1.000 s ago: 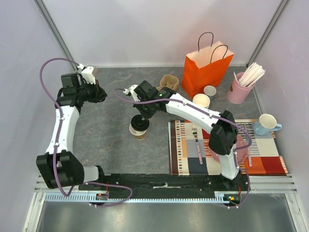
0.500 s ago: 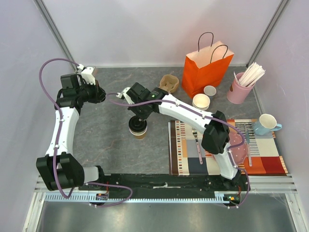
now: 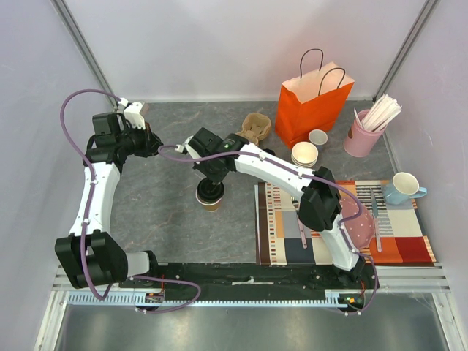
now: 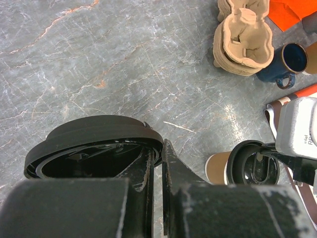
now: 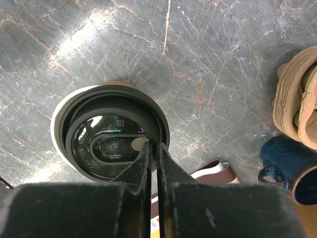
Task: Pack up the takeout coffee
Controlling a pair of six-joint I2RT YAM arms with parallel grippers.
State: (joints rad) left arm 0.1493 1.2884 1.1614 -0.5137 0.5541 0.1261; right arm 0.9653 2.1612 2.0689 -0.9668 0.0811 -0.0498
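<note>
A: Coffee where? Why are the arms like that?

B: The takeout coffee (image 3: 209, 199) stands upright on the bare tabletop (image 3: 161, 212), left of the placemat (image 3: 285, 245) and well apart from the orange bag (image 3: 311, 110). My right end effector (image 5: 152, 146) is clenched, its tips pinching the coffee's lid rim. Probably seating the lid. My left end effector (image 4: 157, 146) pinches a loose black lid (image 4: 94, 129) by the rim, parked aside.

A: Counts?

B: 1 bag, 1 placemat, 1 pulp carrier stack (image 3: 256, 126), 1 lidded coffee, 1 loose lid.

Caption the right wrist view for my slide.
Shut right gripper over the lidded takeout coffee on a grey stone table, blue mug nearby.
</note>
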